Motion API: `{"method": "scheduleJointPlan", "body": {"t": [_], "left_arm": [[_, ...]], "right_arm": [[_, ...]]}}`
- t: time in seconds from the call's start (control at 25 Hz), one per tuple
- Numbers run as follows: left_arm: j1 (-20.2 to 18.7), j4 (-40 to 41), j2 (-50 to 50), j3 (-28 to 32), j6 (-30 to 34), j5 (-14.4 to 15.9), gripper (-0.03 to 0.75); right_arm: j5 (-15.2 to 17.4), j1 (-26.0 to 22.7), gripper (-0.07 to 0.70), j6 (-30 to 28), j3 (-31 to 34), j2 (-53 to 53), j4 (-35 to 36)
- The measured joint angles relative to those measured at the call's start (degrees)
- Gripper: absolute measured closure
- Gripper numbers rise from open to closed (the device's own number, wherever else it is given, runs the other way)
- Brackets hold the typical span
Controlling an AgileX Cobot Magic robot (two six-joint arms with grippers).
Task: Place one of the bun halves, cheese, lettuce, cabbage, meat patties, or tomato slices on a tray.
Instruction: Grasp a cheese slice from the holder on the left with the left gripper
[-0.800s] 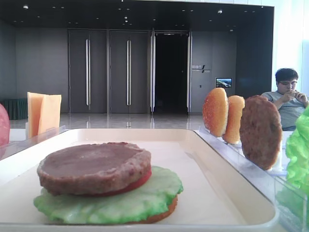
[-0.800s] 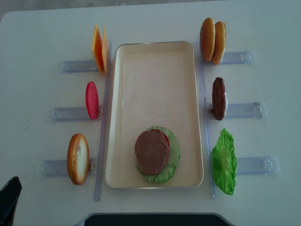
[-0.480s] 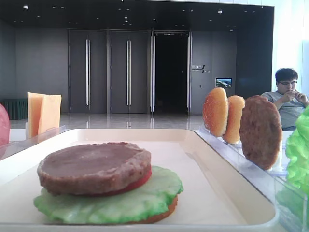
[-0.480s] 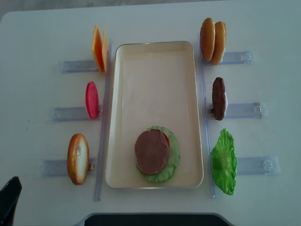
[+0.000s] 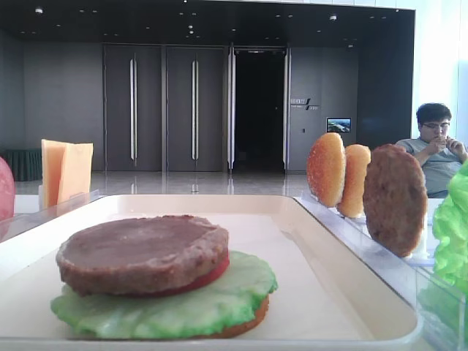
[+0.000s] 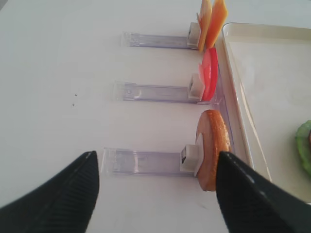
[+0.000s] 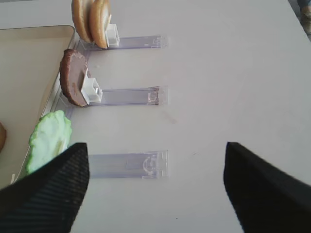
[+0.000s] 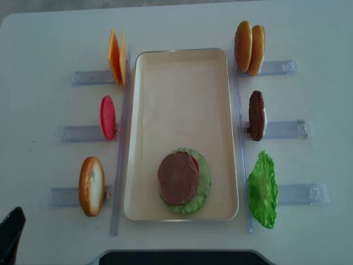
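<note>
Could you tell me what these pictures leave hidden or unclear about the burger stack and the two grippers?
- Bottom bun half: front view shows only an edge; lettuce covers it from above.
- Tomato slice: a sliver, under the meat patty.
- Left gripper and right gripper: open, empty; finger bases cut off by the wrist views' bottom edges.

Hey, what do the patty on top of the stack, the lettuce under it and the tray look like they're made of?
The patty looks like molded rubber or plastic: matte brown with a grainy face. The lettuce seems soft glossy plastic, with shine on its crinkled edge. The tray looks like smooth cream plastic or melamine, though coated metal cannot be ruled out.
</note>
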Motion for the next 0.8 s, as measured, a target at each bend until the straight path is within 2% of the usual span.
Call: {"method": "scheduleJointPlan", "body": {"t": [0.8], "left_arm": [[0.0,0.0,0.0,0.0,0.0,0.0,0.142]], "right_arm": [[0.0,0.0,0.090,0.0,0.0,0.0,0.0]]}}
